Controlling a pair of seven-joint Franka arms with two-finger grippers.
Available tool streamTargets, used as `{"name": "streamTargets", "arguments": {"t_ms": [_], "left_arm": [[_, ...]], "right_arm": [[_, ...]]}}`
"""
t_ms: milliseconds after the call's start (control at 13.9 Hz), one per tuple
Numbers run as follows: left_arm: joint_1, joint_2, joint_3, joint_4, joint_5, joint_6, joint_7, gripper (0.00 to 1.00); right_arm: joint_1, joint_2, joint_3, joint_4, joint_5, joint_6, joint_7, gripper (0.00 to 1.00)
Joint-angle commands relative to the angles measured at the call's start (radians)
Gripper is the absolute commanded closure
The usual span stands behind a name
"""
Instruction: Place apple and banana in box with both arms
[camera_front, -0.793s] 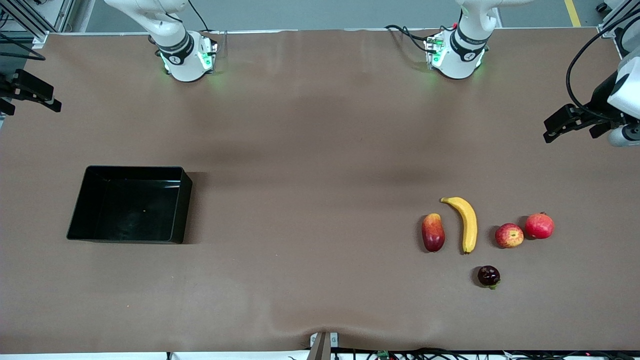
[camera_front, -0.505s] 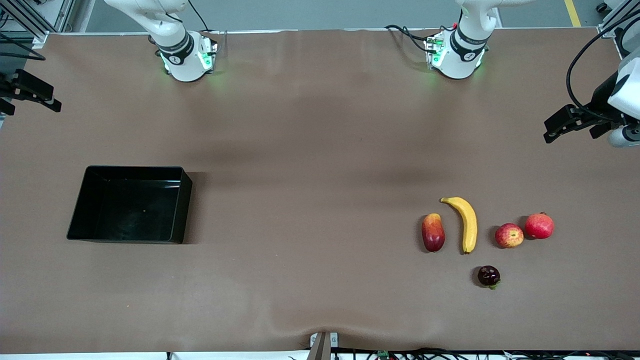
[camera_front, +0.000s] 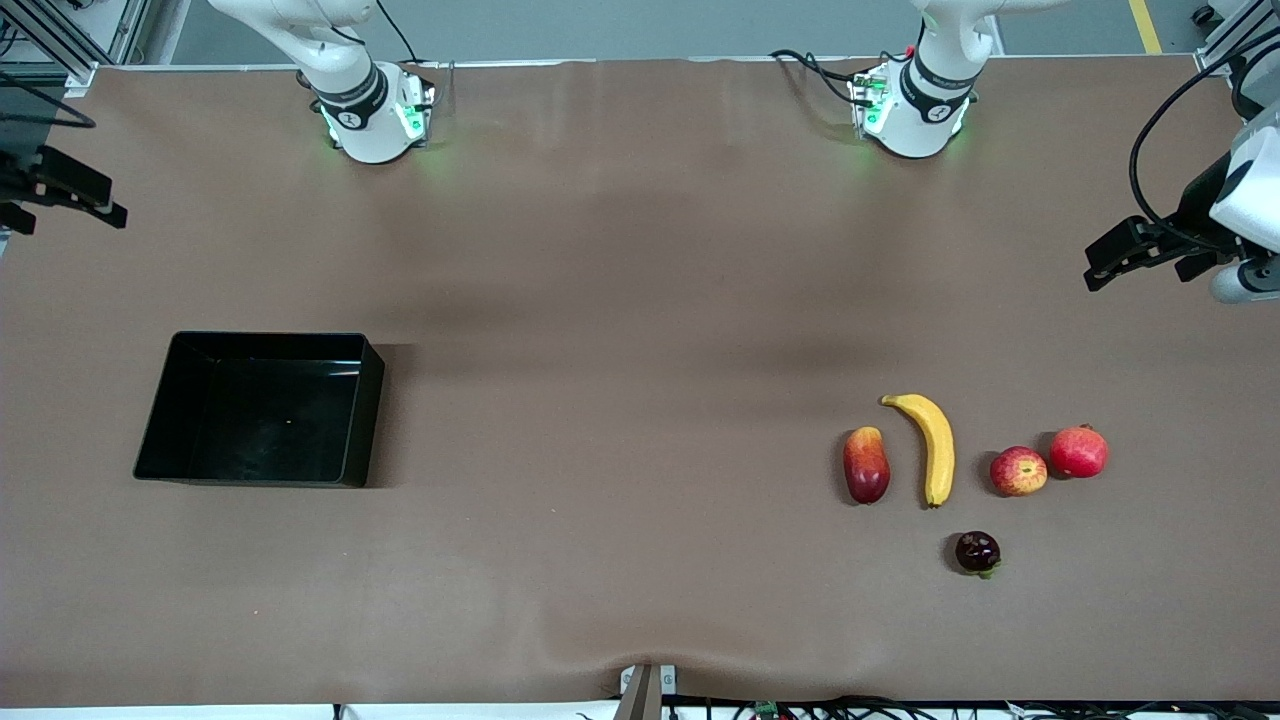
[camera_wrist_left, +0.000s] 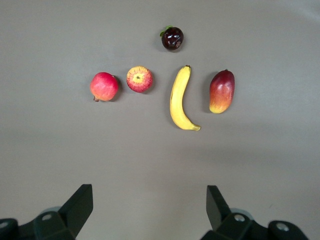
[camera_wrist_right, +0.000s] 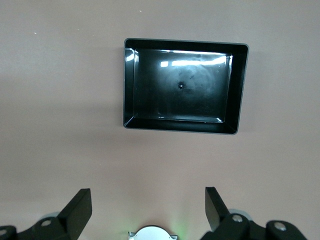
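Observation:
The apple (camera_front: 1018, 471), red with yellow streaks, lies on the table toward the left arm's end, beside the yellow banana (camera_front: 933, 447). The black box (camera_front: 370, 410) stands empty toward the right arm's end. My left gripper (camera_front: 1100, 262) hangs open and empty, high over the table's edge at the left arm's end. Its wrist view shows the apple (camera_wrist_left: 139, 79) and banana (camera_wrist_left: 180, 98) apart from its gripper (camera_wrist_left: 150, 189). My right gripper (camera_front: 100, 205) hangs open and empty over the table's edge at the right arm's end. Its wrist view (camera_wrist_right: 148, 191) shows the box (camera_wrist_right: 185, 42) below.
A red-yellow mango-like fruit (camera_front: 866, 465) lies beside the banana. An evenly red round fruit (camera_front: 1078, 451) lies beside the apple. A dark plum-like fruit (camera_front: 977, 552) lies nearer to the front camera. Brown cloth covers the table.
Both grippers have shifted only slightly at the table's ends. The fruits and the box have not moved.

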Motion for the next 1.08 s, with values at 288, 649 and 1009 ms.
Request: {"name": "streamTargets", "arguments": {"t_ms": [288, 649, 1009], "left_arm": [[0.007, 0.074, -0.002, 0.03, -0.015, -0.006, -0.004, 0.0], [0.055, 0.268, 0.001, -0.021, -0.002, 0.249, -0.007, 0.0], [0.099, 0.488, 0.003, -0.075, 0.001, 0.559, 0.013, 0.0]], "right_arm": [[-0.025, 0.208, 0.004, 0.01, -0.036, 0.271, -0.009, 0.0], [-0.074, 0.311, 0.004, -0.003, -0.028, 0.327, -0.008, 0.0], [-0.191, 0.408, 0.004, -0.001, -0.028, 0.384, -0.127, 0.0]]}}
